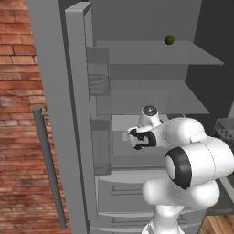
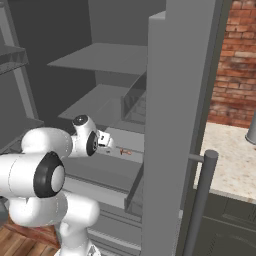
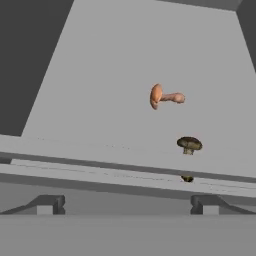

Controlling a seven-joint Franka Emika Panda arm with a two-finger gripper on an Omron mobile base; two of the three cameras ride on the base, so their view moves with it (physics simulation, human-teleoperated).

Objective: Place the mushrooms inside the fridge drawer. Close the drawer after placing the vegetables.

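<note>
Right, your gripper (image 3: 127,206) has its fingers spread wide and holds nothing. Both mushrooms lie in the fridge drawer (image 3: 100,90) beyond the fingertips: the reddish-brown mushroom (image 3: 164,96) on its side farther off, the dark olive-brown mushroom (image 3: 189,144) upright, nearer the right finger.

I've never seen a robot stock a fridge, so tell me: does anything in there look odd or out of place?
One thing: the reddish-brown mushroom lies tipped on its side on the drawer floor, while the dark mushroom stands upright near the front wall. A small green ball sits alone on the top shelf.
</note>
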